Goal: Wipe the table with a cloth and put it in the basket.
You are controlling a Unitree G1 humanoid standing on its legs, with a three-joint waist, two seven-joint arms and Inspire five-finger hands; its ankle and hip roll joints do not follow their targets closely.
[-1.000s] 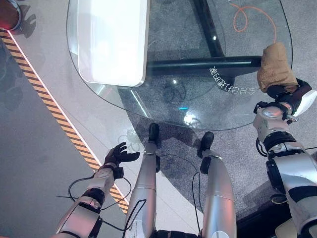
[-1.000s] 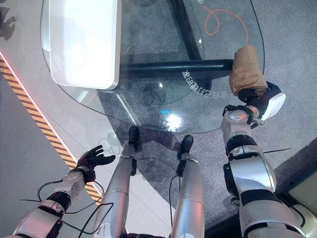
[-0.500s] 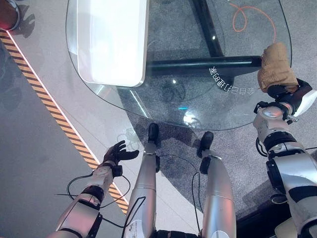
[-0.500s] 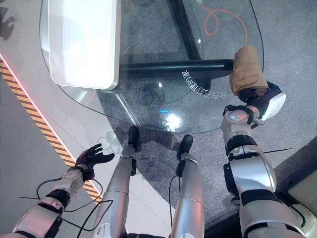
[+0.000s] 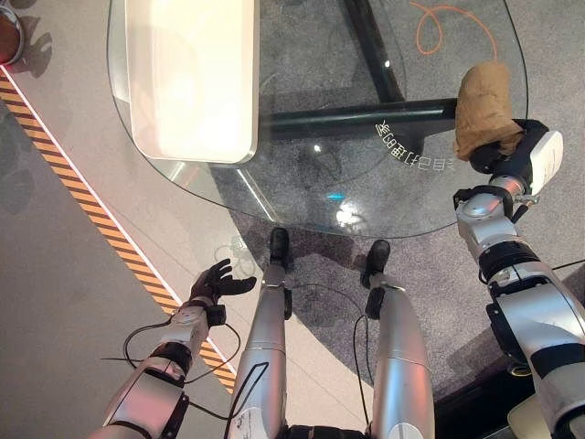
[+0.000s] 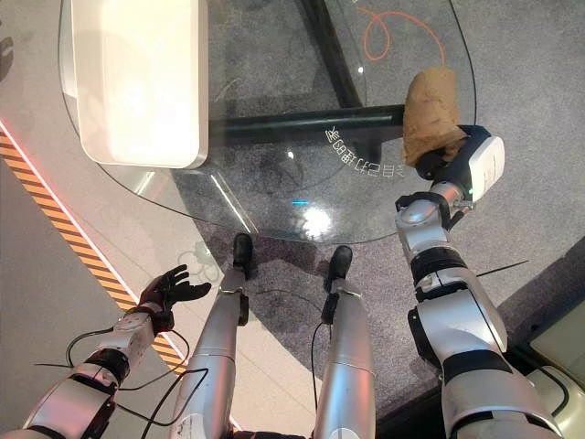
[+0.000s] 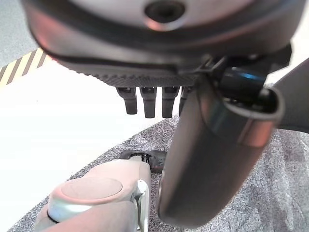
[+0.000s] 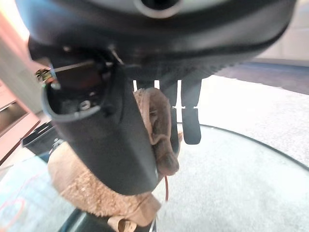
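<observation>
Since the earlier frames the right hand (image 5: 510,157) had swung the cloth (image 5: 483,109) slightly inward along the glass table (image 5: 302,197) near its right edge, and the camera had shifted a little too. The hand was clenched around the brown cloth, which lay bunched on the glass. Wiping seemed under way, with most of the glass unreached. No basket appeared, so that step remained. The left hand (image 5: 216,283) hung relaxed, fingers loose, low beside the table.
</observation>
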